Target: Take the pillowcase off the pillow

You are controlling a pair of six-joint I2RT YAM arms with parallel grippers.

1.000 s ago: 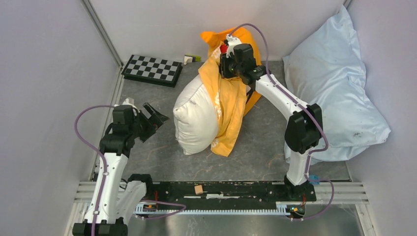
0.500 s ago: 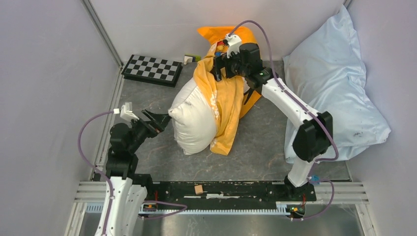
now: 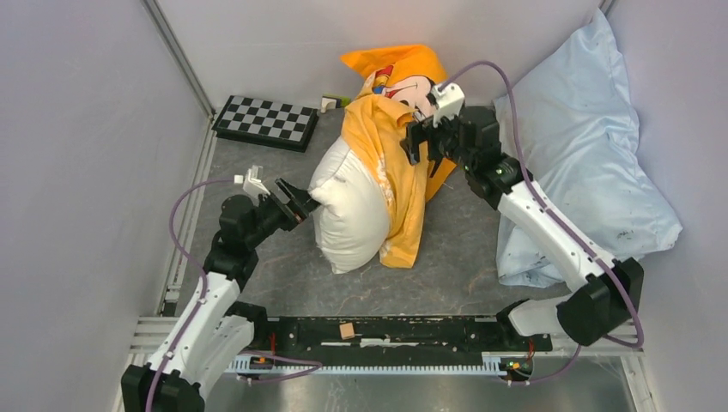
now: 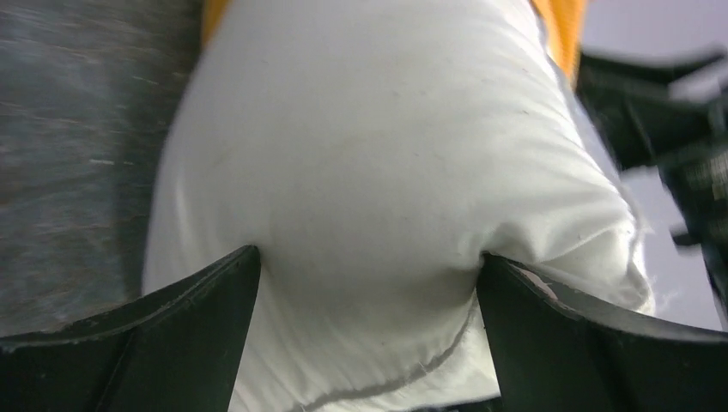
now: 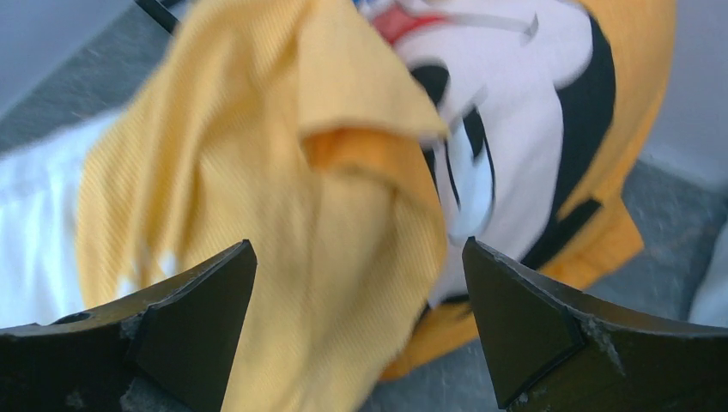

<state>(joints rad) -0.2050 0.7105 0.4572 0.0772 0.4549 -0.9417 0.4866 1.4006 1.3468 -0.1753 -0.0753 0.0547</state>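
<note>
The white pillow stands on the grey table, its left end bare. The orange pillowcase with the Mickey print covers its right part and drapes loosely. My left gripper is open, its fingers either side of the pillow's bare end and pressing into it. In the left wrist view, white pillow bulges between that gripper's fingertips. My right gripper is open and empty, just right of the pillowcase's top. In the right wrist view, orange fabric hangs in front of it, not gripped.
A large pale blue pillow leans in the back right corner. A checkerboard lies at the back left, with small blocks beside it. Grey walls close in on three sides. A small wooden block sits on the front rail.
My left gripper moved right onto the pillow's bare end. My right gripper let go of the pillowcase and moved right; the fabric slumped, showing the Mickey face.
</note>
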